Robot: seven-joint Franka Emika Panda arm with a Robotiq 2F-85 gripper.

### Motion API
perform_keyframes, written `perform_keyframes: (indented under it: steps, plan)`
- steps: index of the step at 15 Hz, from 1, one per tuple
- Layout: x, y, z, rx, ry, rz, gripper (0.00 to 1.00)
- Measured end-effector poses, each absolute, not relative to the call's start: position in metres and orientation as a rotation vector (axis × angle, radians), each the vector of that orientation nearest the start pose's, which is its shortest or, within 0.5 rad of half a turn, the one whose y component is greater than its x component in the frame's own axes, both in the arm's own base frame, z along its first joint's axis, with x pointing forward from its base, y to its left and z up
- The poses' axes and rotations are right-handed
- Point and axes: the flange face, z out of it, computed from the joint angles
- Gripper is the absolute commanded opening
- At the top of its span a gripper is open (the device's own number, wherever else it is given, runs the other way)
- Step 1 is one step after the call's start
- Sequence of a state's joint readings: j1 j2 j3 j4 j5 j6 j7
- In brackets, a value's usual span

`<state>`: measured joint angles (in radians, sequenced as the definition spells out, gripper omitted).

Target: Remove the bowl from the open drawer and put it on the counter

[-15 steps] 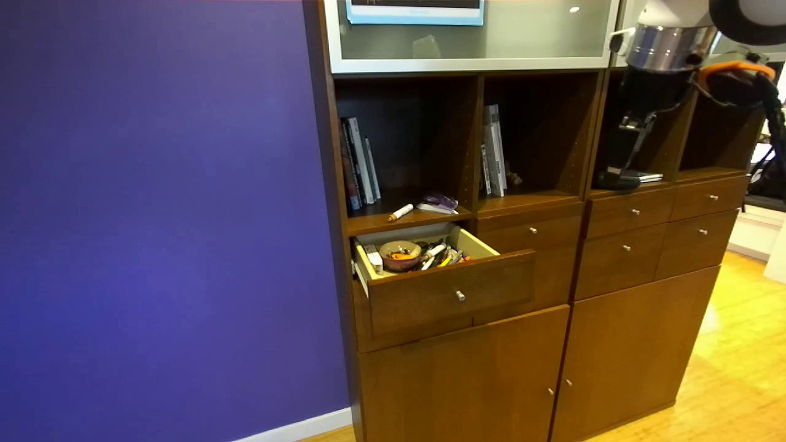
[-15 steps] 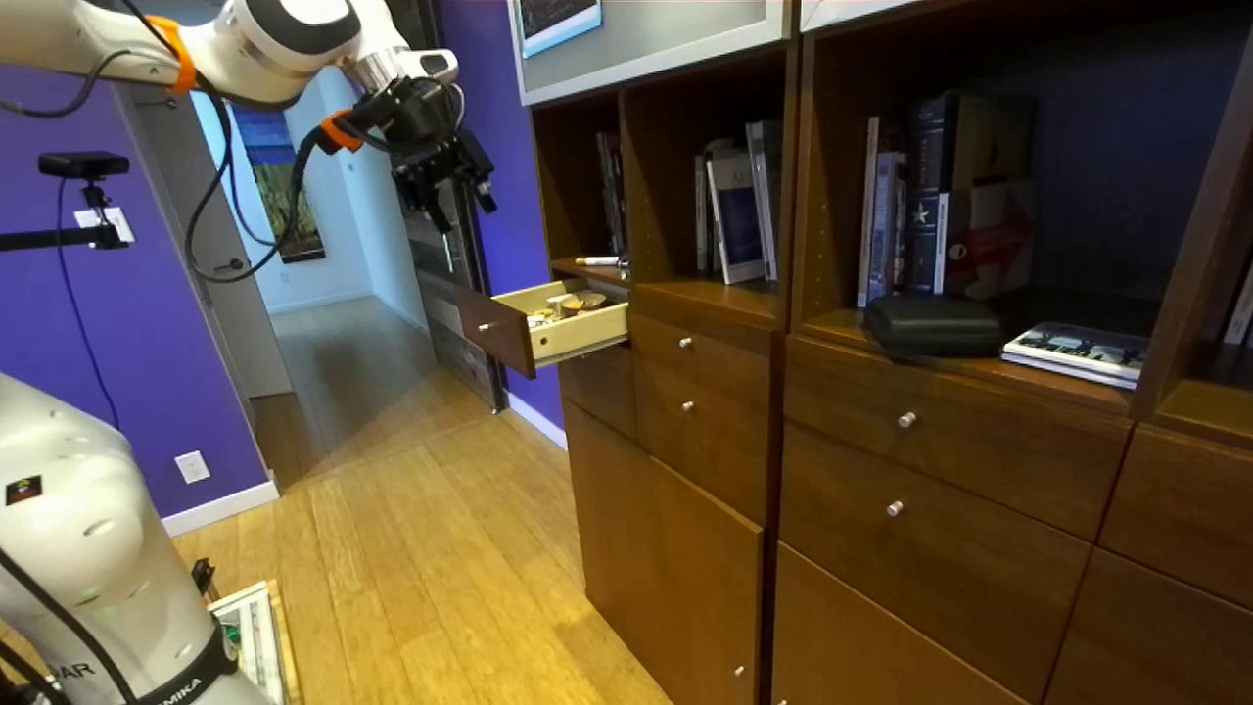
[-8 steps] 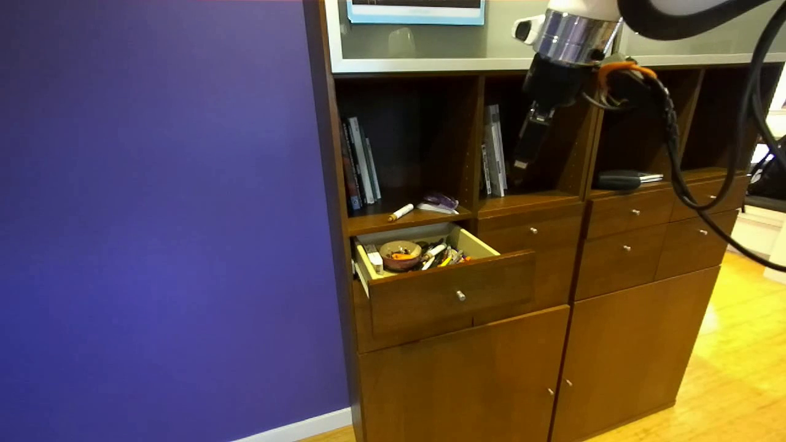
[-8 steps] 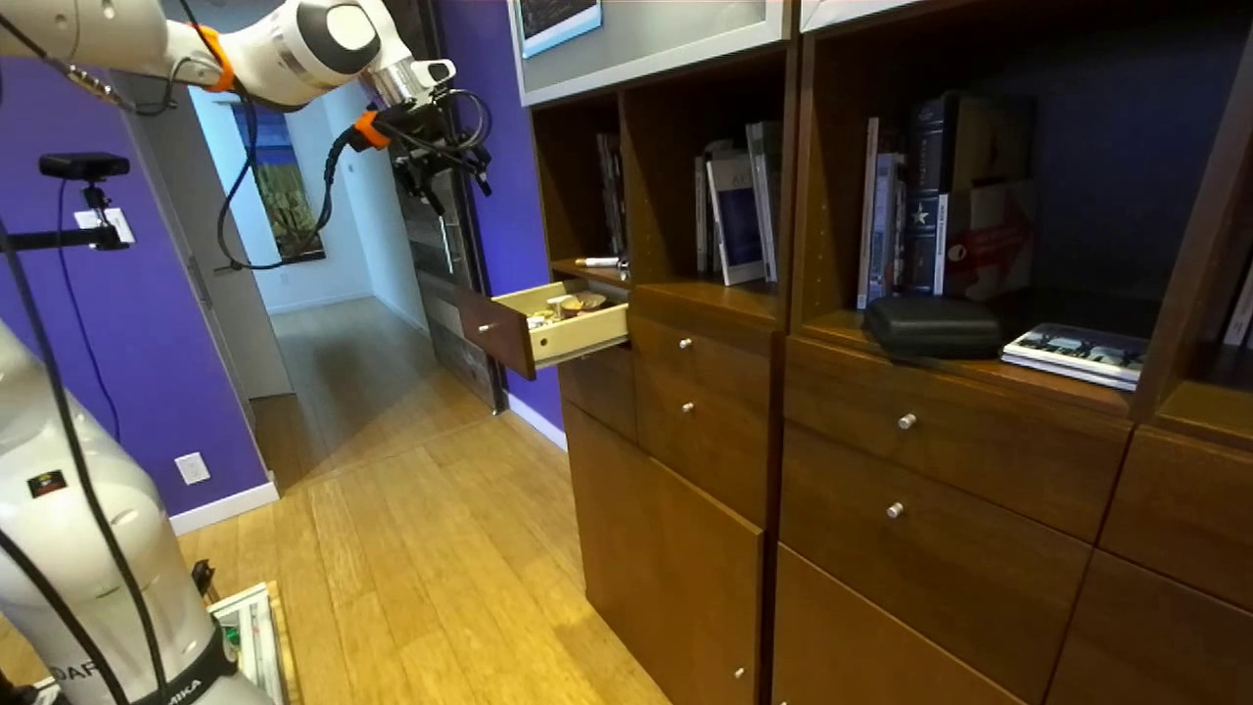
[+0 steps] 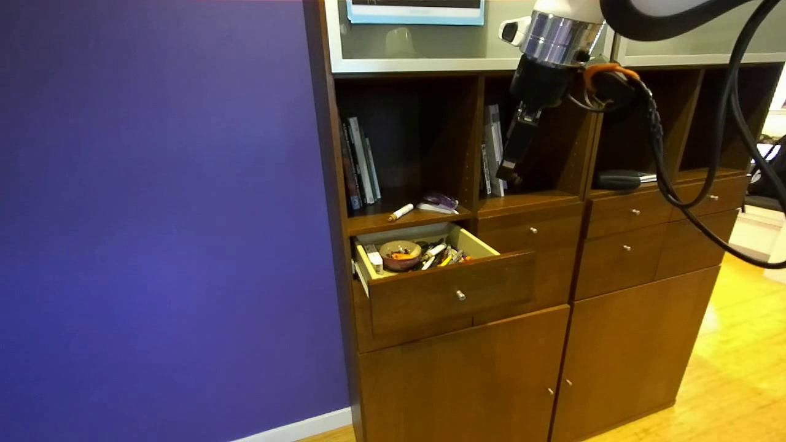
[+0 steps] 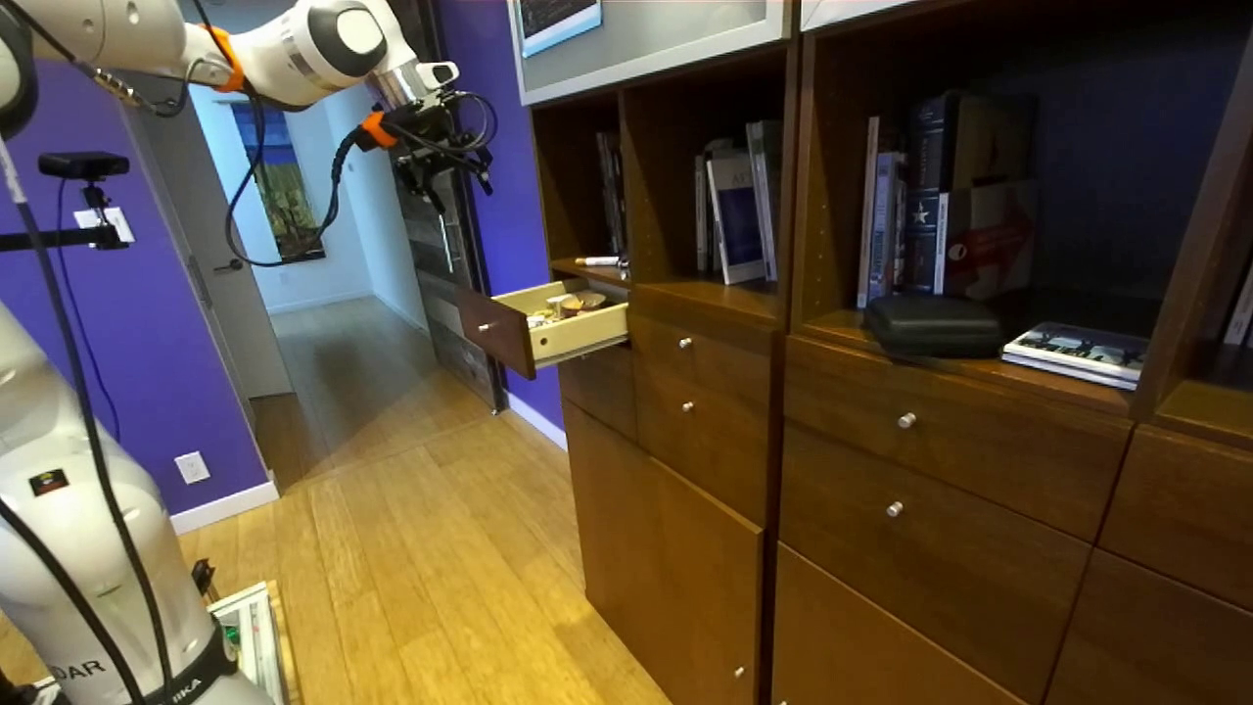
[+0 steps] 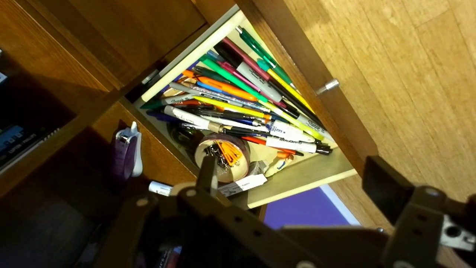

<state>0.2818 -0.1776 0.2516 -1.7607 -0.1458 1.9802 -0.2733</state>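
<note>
The bowl sits upright in the open drawer, at its wall side. It is dark reddish-brown outside and pale inside, and holds orange and dark small items. It also shows in an exterior view and the wrist view, where one finger covers part of it. The drawer also shows in the wrist view. My gripper is open and empty, in the air above and apart from the drawer. It also shows in an exterior view and the wrist view. The counter ledge lies just above the drawer.
Several pens and markers fill the drawer beside the bowl; a white box lies against it. A purple stapler and a white marker lie on the ledge. Books stand behind. A purple wall borders the cabinet.
My gripper has moved left in an exterior view, from in front of the right-hand shelves towards the drawer, and its tilt has changed. The bowl and drawer have not moved.
</note>
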Motion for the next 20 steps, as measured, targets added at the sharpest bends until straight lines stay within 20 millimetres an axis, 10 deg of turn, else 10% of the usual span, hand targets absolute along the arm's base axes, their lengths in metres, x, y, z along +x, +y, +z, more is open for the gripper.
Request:
perform_keyframes:
  steps: [6, 20]
  plan:
    - [0.468, 0.277, 0.664, -2.928, -1.296, -0.661, 1.0]
    - [0.617, 0.297, 0.545, -2.953, -0.667, -0.523, 1.0]
